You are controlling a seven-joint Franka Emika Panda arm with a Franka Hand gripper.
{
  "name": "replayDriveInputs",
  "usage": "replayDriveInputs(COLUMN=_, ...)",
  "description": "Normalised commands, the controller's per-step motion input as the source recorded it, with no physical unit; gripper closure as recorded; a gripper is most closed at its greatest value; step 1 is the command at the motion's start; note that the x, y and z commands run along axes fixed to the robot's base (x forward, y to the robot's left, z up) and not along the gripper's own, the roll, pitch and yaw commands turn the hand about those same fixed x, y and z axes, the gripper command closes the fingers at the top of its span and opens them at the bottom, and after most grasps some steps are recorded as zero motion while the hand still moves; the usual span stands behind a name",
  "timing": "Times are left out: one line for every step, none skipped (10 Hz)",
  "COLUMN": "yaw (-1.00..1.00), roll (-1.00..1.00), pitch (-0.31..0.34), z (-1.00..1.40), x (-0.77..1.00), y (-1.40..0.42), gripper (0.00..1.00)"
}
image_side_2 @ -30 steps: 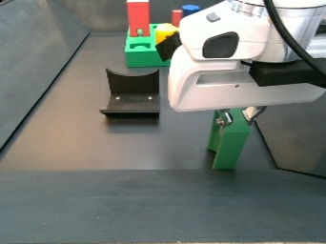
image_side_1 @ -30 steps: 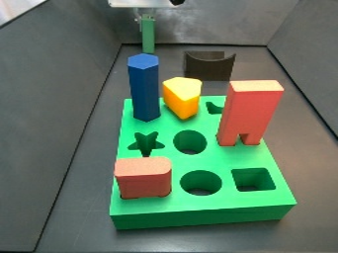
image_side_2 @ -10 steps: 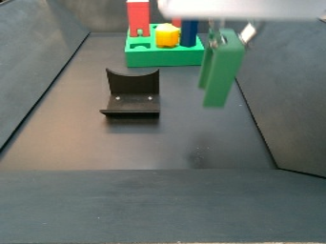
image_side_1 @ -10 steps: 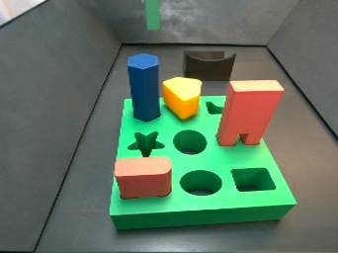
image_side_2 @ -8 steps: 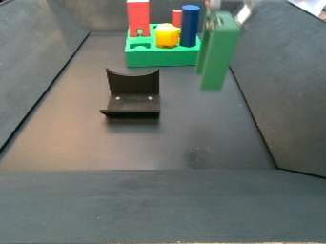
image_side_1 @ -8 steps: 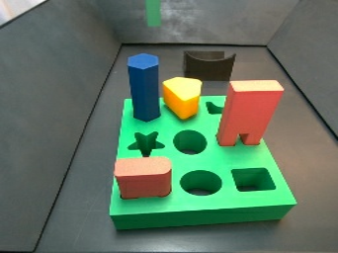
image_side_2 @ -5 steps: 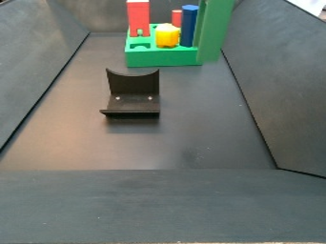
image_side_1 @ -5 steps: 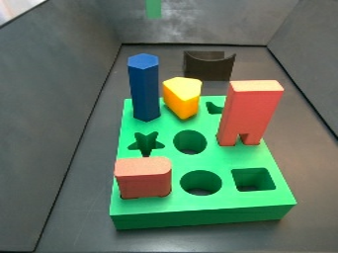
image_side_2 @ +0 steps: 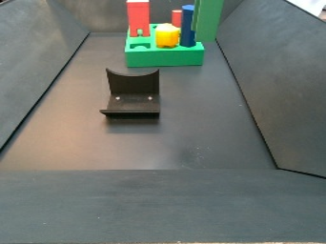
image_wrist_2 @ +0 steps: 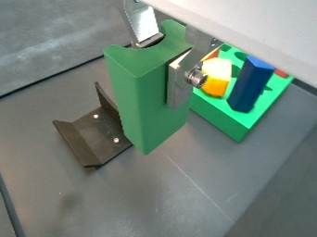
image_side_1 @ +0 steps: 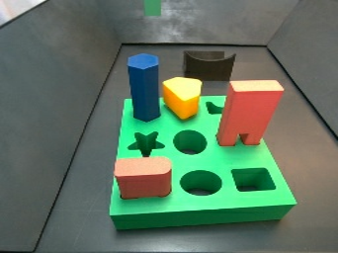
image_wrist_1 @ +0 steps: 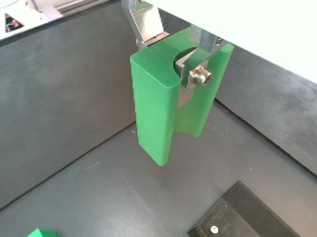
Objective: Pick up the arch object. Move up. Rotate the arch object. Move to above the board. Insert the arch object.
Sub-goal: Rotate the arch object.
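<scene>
Gripped between the end effector's [image_wrist_1: 180, 57] two flat silver fingers [image_wrist_1: 146, 23] is the green arch object [image_wrist_1: 168, 106], seen in both wrist views; the plates are closed against its upper end and the piece hangs upright below them, clear of the dark floor [image_wrist_1: 74, 111]. In a wrist view the arch object [image_wrist_2: 143, 93] is seen with the black fixture [image_wrist_2: 89, 137] beneath it toward 8 o'clock and the board [image_wrist_2: 254, 116] toward 3 o'clock, both well below the piece. In a side view only a small green part of the arch object [image_side_1: 153, 7] is visible at the 12 o'clock edge, and the end effector itself is out of view there. In a side view a green strip of the arch object [image_side_2: 208, 19] is seen at the 12 o'clock edge, just beside the far board [image_side_2: 166, 52]. On the board [image_side_1: 199, 208] a blue hexagonal prism [image_side_1: 142, 87] stands at 10 o'clock, a yellow block [image_side_1: 184, 96] is set at the middle of the back edge, a tall red block [image_side_1: 248, 112] rises at 2 o'clock and a low salmon block [image_side_1: 142, 178] sits at 8 o'clock. Star, circle and square cut-outs are left open. The fixture [image_side_1: 209, 64] is seen on the floor just behind the board.
</scene>
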Motion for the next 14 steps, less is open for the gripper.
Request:
replayDriveInputs(yaw=-0.22, roll=0.13, pitch=0.134, z=-0.01, x=0.0, y=-0.02, gripper=1.0)
replayDriveInputs(yaw=-0.22, roll=0.08, pitch=0.111, z=0.0, x=0.0, y=0.0, gripper=1.0)
replayDriveInputs(yaw=-0.17, roll=-0.14, pitch=0.101, z=-1.0, x=0.0, y=0.0, gripper=1.0)
replayDriveInputs(yaw=-0.13, roll=-0.14, pitch=0.093, z=-1.0, x=0.0, y=0.0, gripper=1.0)
replayDriveInputs(yaw=-0.08, roll=-0.14, pitch=0.02, z=-1.0, x=0.02, y=0.0, gripper=1.0)
replayDriveInputs(yaw=-0.05, roll=-0.14, pitch=-0.038, z=-1.0, x=0.02, y=0.0, gripper=1.0)
replayDriveInputs(yaw=-0.03, roll=-0.14, pitch=-0.066, z=-1.0, x=0.01, y=0.0, gripper=1.0)
replayDriveInputs(yaw=-0.02, roll=-0.13, pitch=-0.075, z=-1.0, x=0.02, y=0.0, gripper=1.0)
replayDriveInputs(yaw=-0.02, roll=-0.12, pitch=-0.073, z=-1.0, x=0.02, y=0.0, gripper=1.0)
replayDriveInputs(yaw=-0.02, roll=-0.12, pitch=-0.065, z=-1.0, x=0.02, y=0.0, gripper=1.0)
replayDriveInputs(yaw=-0.02, roll=-0.12, pitch=-0.064, z=-1.0, x=0.03, y=0.0, gripper=1.0)
replayDriveInputs(yaw=-0.02, roll=-0.13, pitch=-0.063, z=-1.0, x=0.03, y=0.0, gripper=1.0)
replayDriveInputs(yaw=-0.01, roll=-0.14, pitch=-0.07, z=-1.0, x=0.03, y=0.0, gripper=1.0)
replayDriveInputs(yaw=-0.01, roll=-0.15, pitch=-0.074, z=-0.93, x=0.03, y=0.0, gripper=1.0)
